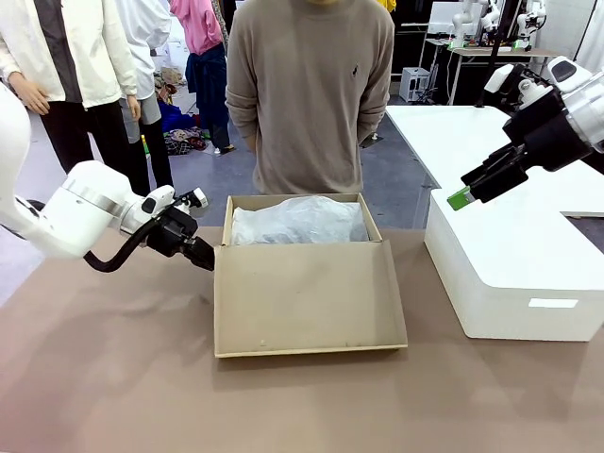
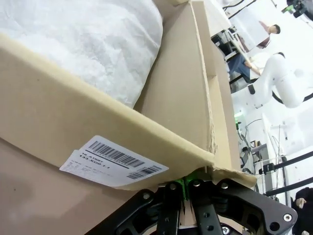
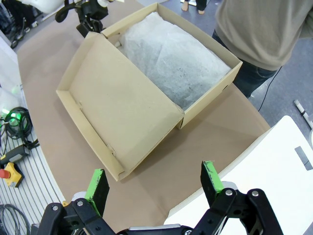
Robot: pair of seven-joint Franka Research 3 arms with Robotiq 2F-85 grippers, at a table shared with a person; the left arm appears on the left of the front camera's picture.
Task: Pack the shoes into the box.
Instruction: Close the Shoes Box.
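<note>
1. Brown cardboard, the box [image 1: 371, 219] sits mid-worktop [image 1: 113, 377] toward the far edge. Its lid [image 1: 307, 297] lies folded flat toward the near edge.
2. White tissue paper [image 1: 297, 222] fills the tray, so I cannot tell whether the shoes lie beneath.
3. The left gripper [image 1: 203, 257] is fully shut at the lid's left hinge corner, against the cardboard. Whether it pinches any is unclear.
4. Closing the lid looks like the step in hand. Swing that corner slowly about the hinge, keeping the tissue tucked in and the box from sliding.
5. The right gripper [image 1: 460, 197] hangs wide open and empty over the white box [image 1: 510, 274] by the right edge. It could steady the box's right wall.
</note>
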